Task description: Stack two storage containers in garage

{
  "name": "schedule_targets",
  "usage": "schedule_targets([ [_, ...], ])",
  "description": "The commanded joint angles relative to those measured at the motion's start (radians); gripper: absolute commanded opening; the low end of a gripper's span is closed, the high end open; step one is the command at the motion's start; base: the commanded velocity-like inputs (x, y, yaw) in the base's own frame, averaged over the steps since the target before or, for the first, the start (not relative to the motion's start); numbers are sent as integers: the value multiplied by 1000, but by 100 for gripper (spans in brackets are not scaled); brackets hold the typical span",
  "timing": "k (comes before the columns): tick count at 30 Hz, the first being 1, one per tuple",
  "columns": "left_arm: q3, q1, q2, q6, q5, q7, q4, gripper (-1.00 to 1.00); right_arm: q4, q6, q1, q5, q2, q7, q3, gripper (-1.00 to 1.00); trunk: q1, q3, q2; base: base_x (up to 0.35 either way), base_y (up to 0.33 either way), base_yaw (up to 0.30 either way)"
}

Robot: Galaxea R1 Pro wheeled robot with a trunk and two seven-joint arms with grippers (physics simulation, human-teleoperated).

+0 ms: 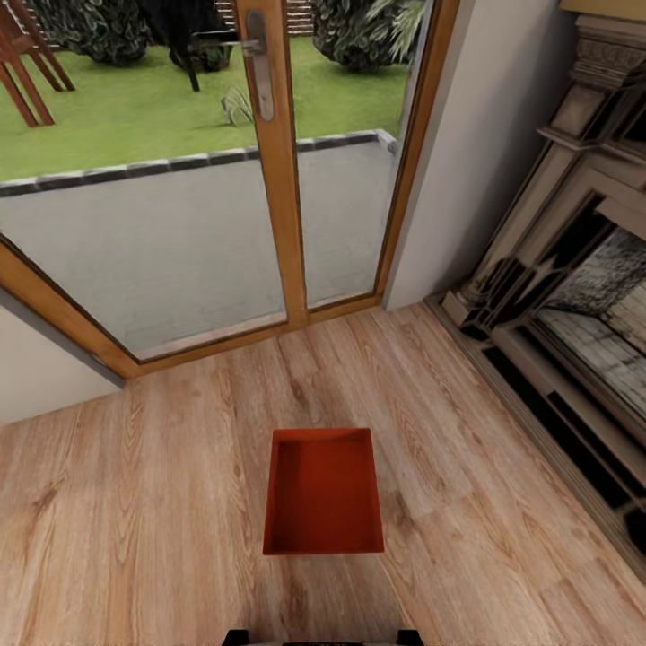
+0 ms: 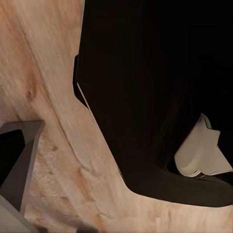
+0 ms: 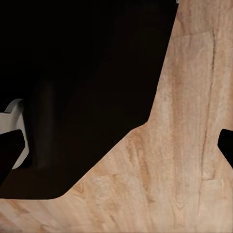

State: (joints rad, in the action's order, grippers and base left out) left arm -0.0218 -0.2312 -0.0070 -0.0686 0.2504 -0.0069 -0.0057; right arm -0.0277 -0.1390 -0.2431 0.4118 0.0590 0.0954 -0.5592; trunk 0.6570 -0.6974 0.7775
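Both wrists hang low beside the dark base [image 2: 155, 97], tools pointing floorward.

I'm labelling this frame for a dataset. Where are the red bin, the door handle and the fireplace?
Red bin [image 1: 323, 493], head view, on its flat inner bottom.
Door handle [image 1: 259, 65], head view, on the metal plate on the wooden door frame.
Fireplace [image 1: 574, 296], head view, on its dark front frame.

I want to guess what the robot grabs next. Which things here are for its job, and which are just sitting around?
For the job:
- red bin, empty, on the wood floor

Just there:
- glass doors to the garden
- fireplace on the right
- white wall
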Motion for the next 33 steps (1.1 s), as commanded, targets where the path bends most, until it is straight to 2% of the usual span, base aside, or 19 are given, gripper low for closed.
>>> schedule_targets([
  [1, -3, 0, 0, -3, 7, -1, 1, 100, -3, -5, -1, 9, 1, 1, -8, 100, 0, -2, 1, 0, 0, 0],
  [14, -3, 0, 0, -3, 7, -1, 1, 100, -3, -5, -1, 9, 1, 1, -8, 100, 0, -23, 1, 0, 0, 0],
  [33, -3, 0, 0, -3, 7, -1, 1, 100, -3, -5, -1, 9, 1, 1, -8, 100, 0, -24, 1, 0, 0, -64],
])
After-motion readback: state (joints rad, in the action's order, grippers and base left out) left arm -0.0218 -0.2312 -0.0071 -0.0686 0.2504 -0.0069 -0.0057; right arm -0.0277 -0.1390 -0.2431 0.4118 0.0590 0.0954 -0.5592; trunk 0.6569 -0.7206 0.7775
